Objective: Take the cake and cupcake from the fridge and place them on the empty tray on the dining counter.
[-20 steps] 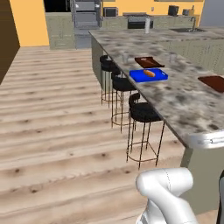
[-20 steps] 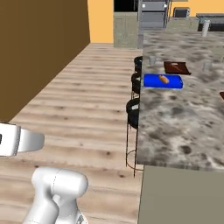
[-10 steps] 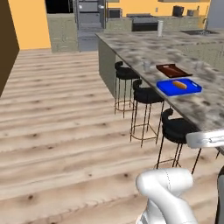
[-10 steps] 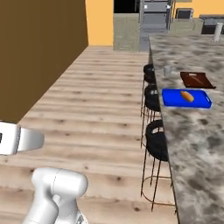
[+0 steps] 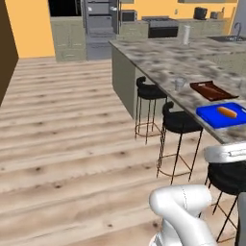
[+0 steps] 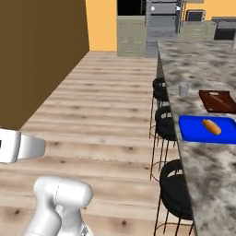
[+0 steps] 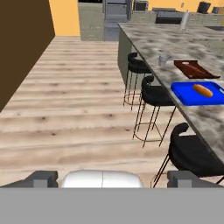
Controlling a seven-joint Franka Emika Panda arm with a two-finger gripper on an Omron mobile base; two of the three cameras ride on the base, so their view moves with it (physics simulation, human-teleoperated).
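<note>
Fridge (image 5: pixel 99 21) stands at the far end of the room, tall and grey, against the back wall beside pale green cabinets (image 5: pixel 69 41); its doors look open, but neither cake nor cupcake can be made out from here. Wooden plank floor (image 5: pixel 72 144) stretches from the robot up to it, with a brown wall (image 6: pixel 37 55) along the left.

Closer, the grey speckled counter (image 5: pixel 163 62) runs along the right, well apart from the fridge. Three black stools (image 5: pixel 178 122) stand in a row against its near side. On the counter lies a blue tray (image 5: pixel 223 115) with an orange item (image 5: pixel 227 112) on it, and just beyond that the dark reddish-brown tray (image 5: pixel 210 90), with a thin pale streak lying on it. A small clear glass (image 5: pixel 179 84) stands near the counter's edge, left of the brown tray.

At the bottom of the hand view the tool (image 7: pixel 111 178) shows its two dark fingertips (image 7: pixel 41 177) spread wide apart, gripping nothing.
</note>
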